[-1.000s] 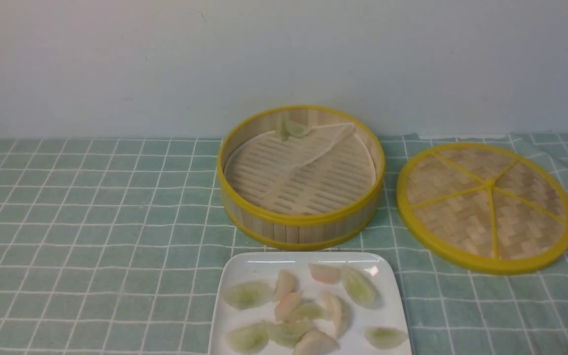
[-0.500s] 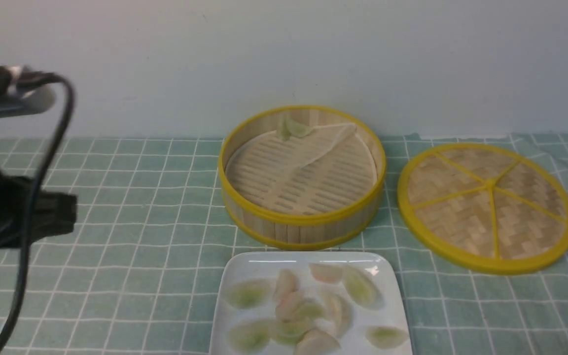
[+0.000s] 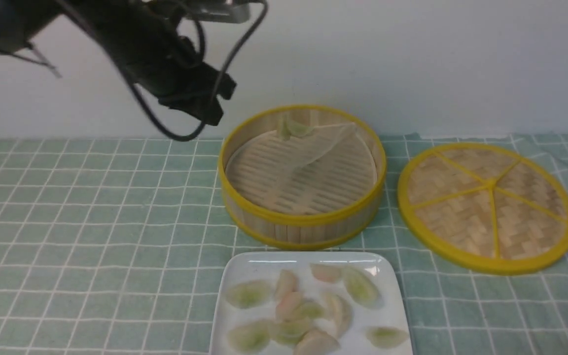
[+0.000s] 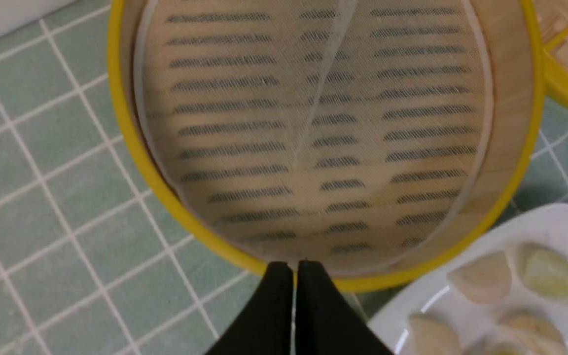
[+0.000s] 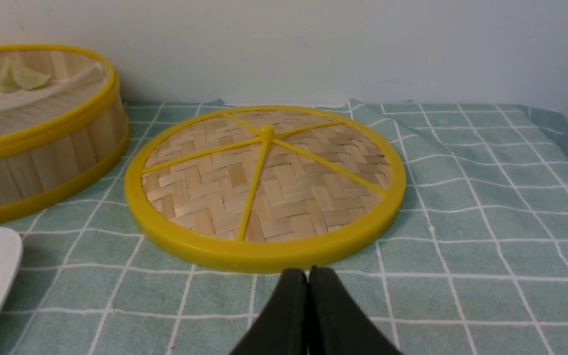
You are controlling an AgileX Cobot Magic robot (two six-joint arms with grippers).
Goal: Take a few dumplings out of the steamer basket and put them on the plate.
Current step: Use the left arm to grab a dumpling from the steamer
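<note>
- Ten or more dumplings [image 3: 360, 287] lie on the plate [image 3: 230, 296], nearest to me. They are pale green and pale pink crescents, glossy and half transparent, and some overlap in the middle.
- The plate is smooth white ware, squarish with rounded corners and a low rim. It stands just before the steamer basket [image 3: 303, 219] on a green checked tablecloth [image 3: 91, 222].
- The right gripper [image 5: 307, 274] is some way above the cloth, well short of the lid [image 3: 486, 207]. Its black jaws are pressed together and hold nothing. The lid is a flat woven disc with a yellow rim and spokes.
- The basket has upright bamboo slats, yellow rims and a slatted floor under a thin whitish liner [image 3: 323, 148], which is folded over at the far side.
- Two dumplings, pale green, lie together against the far inner wall of the basket.
- I judge that each is light, soft and slippery and may tear or stick to the liner. A gentle pinch across its thick middle, not on the thin edge, seems safest.
- The left gripper [image 4: 292, 270] hangs high, left of the basket, jaws together and empty. It must open before any pick.
</note>
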